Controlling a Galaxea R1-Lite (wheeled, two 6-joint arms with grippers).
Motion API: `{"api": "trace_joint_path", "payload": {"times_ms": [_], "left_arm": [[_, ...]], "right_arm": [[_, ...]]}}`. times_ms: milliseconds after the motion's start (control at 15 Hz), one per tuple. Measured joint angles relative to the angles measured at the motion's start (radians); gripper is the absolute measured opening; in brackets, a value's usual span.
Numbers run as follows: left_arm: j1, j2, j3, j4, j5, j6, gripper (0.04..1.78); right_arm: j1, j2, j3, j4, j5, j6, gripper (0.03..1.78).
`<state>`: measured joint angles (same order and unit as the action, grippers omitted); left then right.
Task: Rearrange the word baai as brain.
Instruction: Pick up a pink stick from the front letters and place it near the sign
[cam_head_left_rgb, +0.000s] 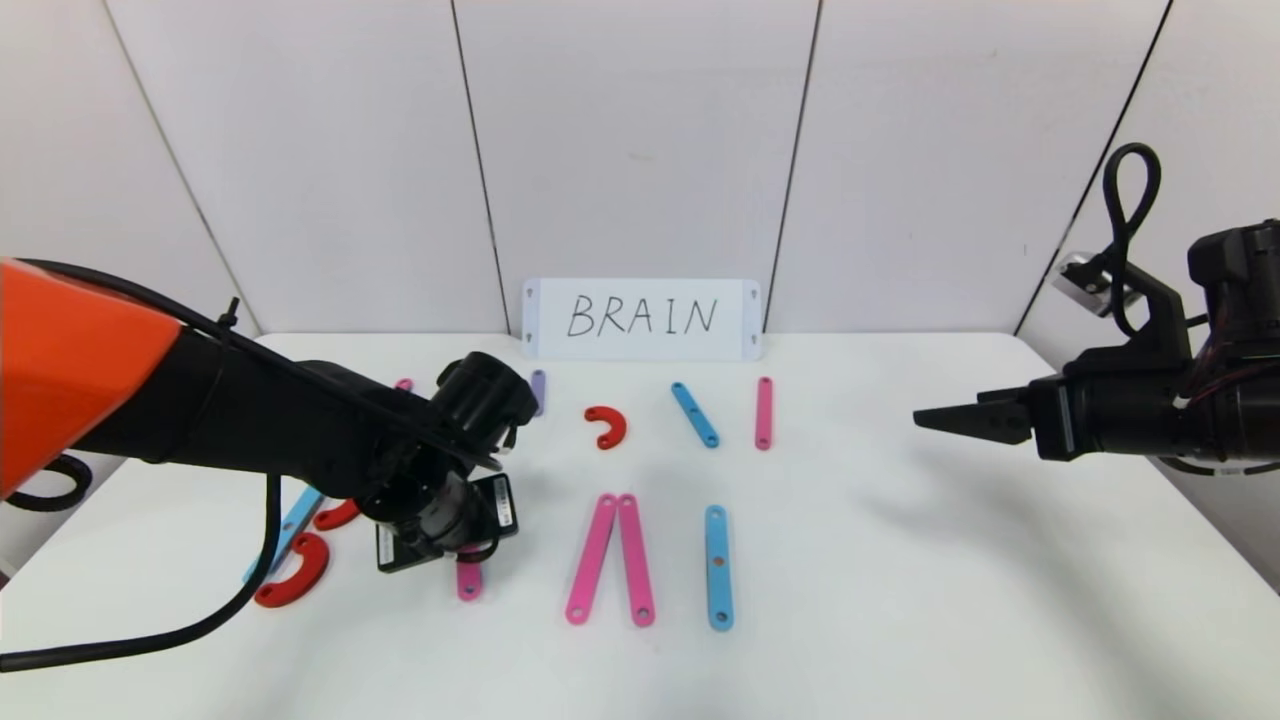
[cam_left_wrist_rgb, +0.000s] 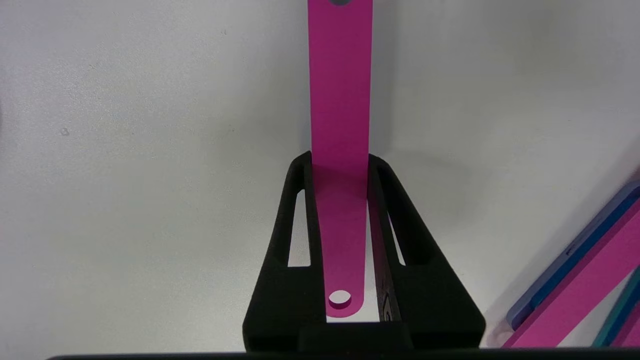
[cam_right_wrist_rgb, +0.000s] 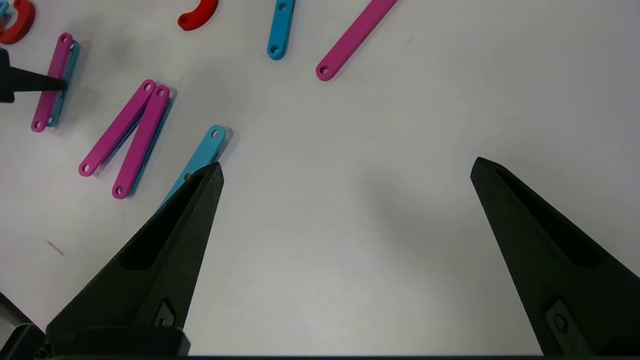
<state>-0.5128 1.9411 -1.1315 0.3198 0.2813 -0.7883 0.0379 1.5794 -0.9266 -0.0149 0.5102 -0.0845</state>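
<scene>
The letters are flat holed pieces on the white table (cam_head_left_rgb: 900, 600). At the left lie two red arcs (cam_head_left_rgb: 293, 572) and a blue strip (cam_head_left_rgb: 297, 522). My left gripper (cam_head_left_rgb: 466, 556) points down at a pink strip (cam_head_left_rgb: 468, 582). In the left wrist view its fingers (cam_left_wrist_rgb: 300, 180) press both edges of that strip (cam_left_wrist_rgb: 340, 90). To its right two pink strips (cam_head_left_rgb: 610, 558) form a narrow inverted V, then comes an upright blue strip (cam_head_left_rgb: 718, 566). My right gripper (cam_head_left_rgb: 940, 418) hovers open and empty at the right, its tips wide apart (cam_right_wrist_rgb: 347, 167).
A white card reading BRAIN (cam_head_left_rgb: 641, 318) stands at the back wall. In front of it lie a purple strip (cam_head_left_rgb: 539, 392), a red arc (cam_head_left_rgb: 606, 427), a slanted blue strip (cam_head_left_rgb: 694, 414) and a pink strip (cam_head_left_rgb: 764, 412). Stacked pink and blue strips (cam_left_wrist_rgb: 575, 280) lie beside my left gripper.
</scene>
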Motion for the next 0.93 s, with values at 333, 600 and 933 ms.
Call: {"api": "trace_joint_path", "payload": {"times_ms": [333, 600, 933], "left_arm": [[0.012, -0.019, -0.076, 0.003, -0.001, 0.115, 0.30], [0.029, -0.022, -0.229, 0.027, -0.025, 0.251, 0.30], [0.006, 0.043, -0.415, 0.030, -0.106, 0.284, 0.30]], "right_arm": [[-0.010, 0.000, -0.004, 0.000, 0.003, 0.002, 1.74], [-0.013, -0.002, -0.004, 0.000, 0.003, 0.004, 1.74], [-0.025, -0.005, -0.001, 0.001, 0.003, 0.007, 1.74]]}}
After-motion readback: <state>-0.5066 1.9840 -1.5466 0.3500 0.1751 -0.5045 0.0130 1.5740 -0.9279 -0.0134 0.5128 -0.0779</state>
